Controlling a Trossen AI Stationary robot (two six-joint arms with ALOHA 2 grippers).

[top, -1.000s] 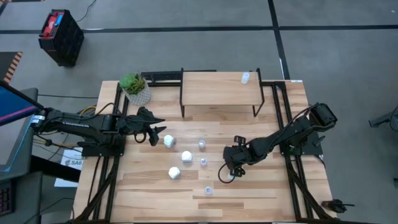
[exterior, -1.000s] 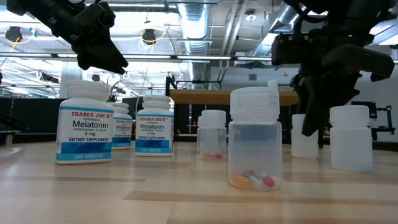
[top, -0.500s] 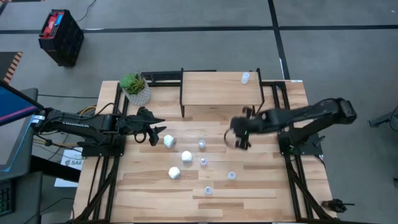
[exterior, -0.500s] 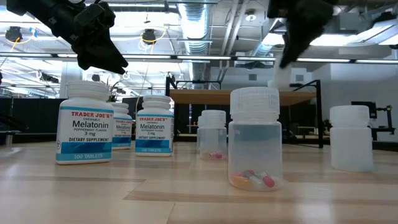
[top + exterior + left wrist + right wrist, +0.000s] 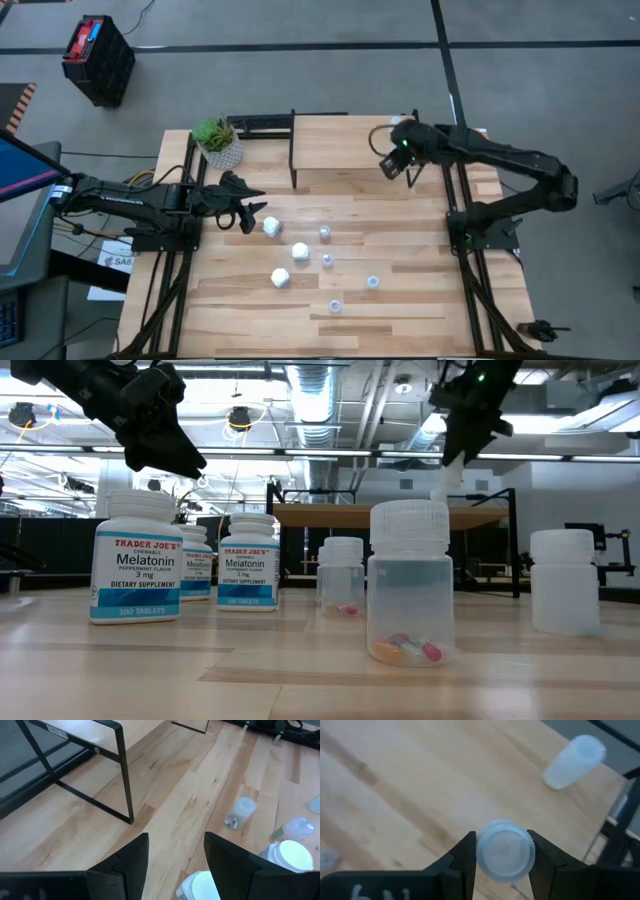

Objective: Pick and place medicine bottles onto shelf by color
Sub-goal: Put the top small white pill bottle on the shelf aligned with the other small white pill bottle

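Grey floor surrounds the plank bench (image 5: 400, 300), and a red-and-black crate (image 5: 97, 58) sits on that floor well beyond its far left corner. At the back of the bench stands the shelf (image 5: 340, 145), a light wood top on thin black legs, with a potted plant (image 5: 218, 141) just off its left end.

The right gripper (image 5: 393, 166) hangs over the right end of the shelf top, its jaws clenched on a translucent pill bottle (image 5: 505, 851) seen cap-on in the right wrist view. Past it in that view, a second translucent bottle (image 5: 574, 761) is on the shelf near its far right corner; the high view shows it as a pale spot (image 5: 394, 125) close to the back edge.

The left gripper (image 5: 247, 212) waits well above the bench's left side, jaws released and empty, with a white Melatonin bottle (image 5: 271, 227) below its tips. Two more white Melatonin bottles (image 5: 300, 251) (image 5: 280, 278) stand farther toward the front.

Four small translucent bottles remain on the bench: one (image 5: 325, 233) near the middle, one (image 5: 328, 260) just in front of it, one (image 5: 372, 282) to the right, and one (image 5: 334, 306) nearest the front edge. In the low view this last bottle (image 5: 410, 585) holds red and yellow capsules.
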